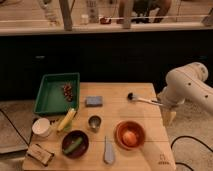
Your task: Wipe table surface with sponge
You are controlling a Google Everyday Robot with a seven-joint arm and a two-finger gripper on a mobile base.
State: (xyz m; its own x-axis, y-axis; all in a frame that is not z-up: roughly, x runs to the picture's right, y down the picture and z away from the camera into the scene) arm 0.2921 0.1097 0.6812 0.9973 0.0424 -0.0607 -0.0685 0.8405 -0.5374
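Note:
The sponge (pixel 93 101), a small flat blue-grey pad, lies on the light wooden table surface (pixel 150 120) towards its back, just right of the green tray. My white arm comes in from the right. Its gripper (pixel 168 116) hangs with tan fingers pointing down at the table's right edge, well to the right of the sponge. The gripper is open with nothing in it.
A green tray (pixel 56 94) with small dark fruit sits back left. A black-headed brush (pixel 132 96) lies near the arm. In front are a steel cup (pixel 94 122), an orange bowl (pixel 130 135), a dark bowl (pixel 75 144), a yellow fruit (pixel 66 120), a white cup (pixel 41 127) and a long grey-blue object (pixel 109 150).

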